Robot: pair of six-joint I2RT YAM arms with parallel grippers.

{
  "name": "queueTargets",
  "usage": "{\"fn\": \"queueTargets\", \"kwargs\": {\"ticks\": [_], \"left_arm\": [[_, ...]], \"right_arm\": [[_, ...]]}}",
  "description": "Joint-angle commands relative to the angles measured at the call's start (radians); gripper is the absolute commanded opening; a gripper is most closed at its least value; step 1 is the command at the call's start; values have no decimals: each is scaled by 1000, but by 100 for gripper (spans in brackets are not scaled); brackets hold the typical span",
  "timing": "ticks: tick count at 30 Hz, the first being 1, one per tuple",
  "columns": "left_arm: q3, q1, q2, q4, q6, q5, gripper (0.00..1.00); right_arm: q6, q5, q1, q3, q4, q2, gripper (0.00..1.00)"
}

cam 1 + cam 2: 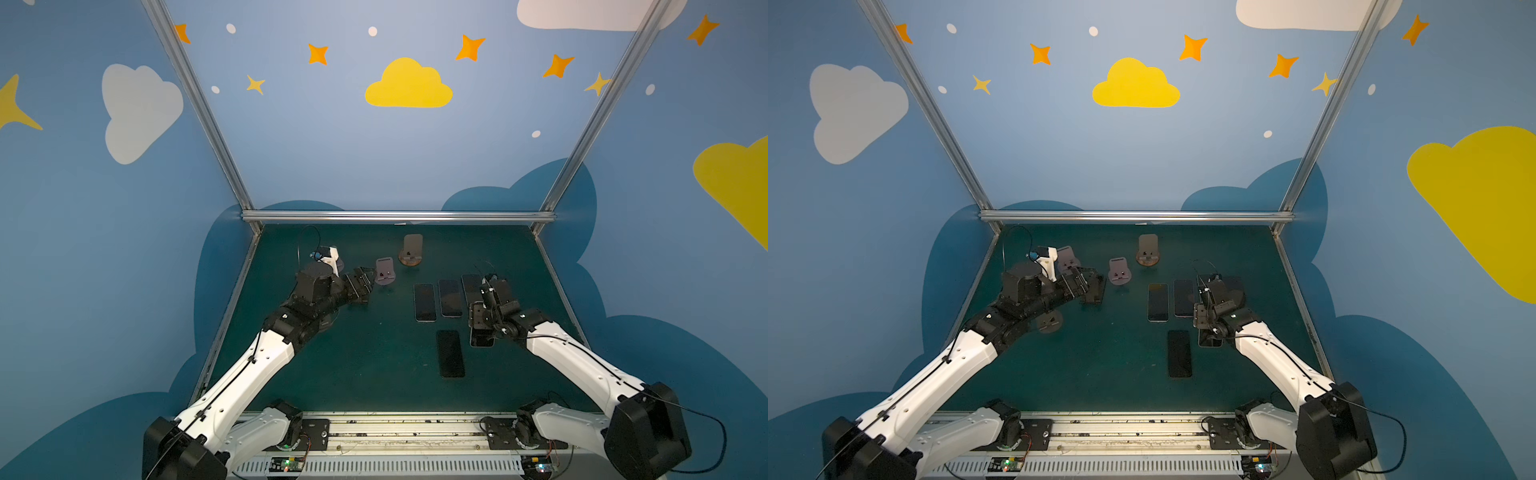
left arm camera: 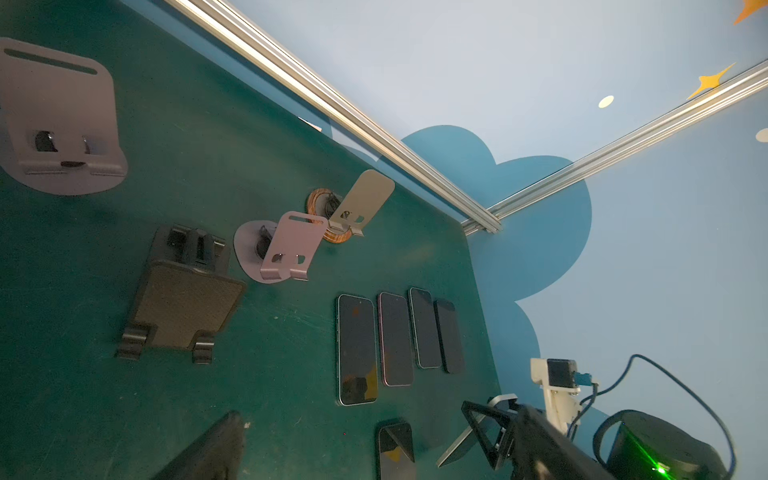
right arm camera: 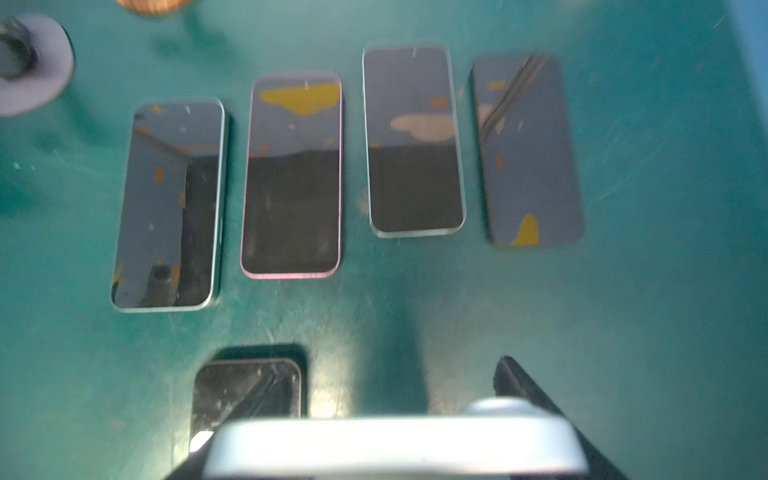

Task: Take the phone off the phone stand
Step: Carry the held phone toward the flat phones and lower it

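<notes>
The phone (image 3: 395, 444), pale-edged, is clamped between the right jaws. It hangs tilted over the counter (image 1: 374, 386) near the right edge, its lower end close to the surface; whether it touches cannot be told. Just beside it, toward the middle, a black phone (image 1: 451, 353) lies flat. Behind these, four phones lie face up in a row: a teal-edged phone (image 3: 166, 208), a pink-edged phone (image 3: 291, 178), a clear-edged phone (image 3: 415, 141) and a dark phone (image 3: 528, 149), the last nearest the right edge. Toward the left side the black stand (image 2: 187, 307) sits on the counter, and the left jaws, spread wide apart, hover right at it; contact cannot be told. A purple stand (image 1: 384, 271) is just behind it toward the middle. A tan stand (image 1: 411, 249) on a round wooden base is near the back edge. A second purple stand (image 1: 1067, 259) is toward the back left corner.
</notes>
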Motion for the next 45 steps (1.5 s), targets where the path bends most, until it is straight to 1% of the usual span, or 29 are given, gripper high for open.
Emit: {"fn": "queueTargets", "kwargs": {"ticks": [1,3,7,9,13,16,21,25,28,29,32,35,38,40,43,45], "left_arm": [[-7,-3,-11,20,-3,10,100],[-10,-4,-8,25,-8,21,100],[-10,-5,-5,27,-14,24,100],[-10,-6,-5,25,-11,23,100],[-11,-5,-2,34,-16,33,100],[-10,-6,2,33,-15,32,100],[-11,-6,-7,31,-14,28,100],[-13,-7,-8,38,-22,33,100],[-14,-8,-11,39,-26,33,100],[-14,-8,-10,38,-25,33,100],[-16,-9,-21,45,-28,32,100],[-20,-9,-23,44,-26,33,100],[-16,-9,-26,41,-26,33,100],[-19,-8,-33,44,-28,32,100],[-21,-5,-46,47,-33,29,100],[-27,2,-54,55,-38,28,100]], "right_arm": [[71,8,-5,-24,9,12,62],[72,37,-9,-35,18,39,61],[74,15,-17,-16,-17,98,60],[86,8,-18,-8,-29,116,61],[60,-4,-39,34,-32,182,62],[94,-53,-47,73,-72,236,62],[174,-178,-53,147,-237,308,61],[216,-199,-47,122,-252,296,59],[228,-185,-45,104,-266,286,59],[230,-179,-47,107,-280,285,59],[241,-212,-51,133,-304,275,59],[214,-251,-78,180,-343,318,59],[192,-248,-104,209,-376,388,59],[187,-224,-111,215,-384,427,59],[185,-159,-120,223,-392,433,60],[182,-174,-130,223,-377,442,60]]}}
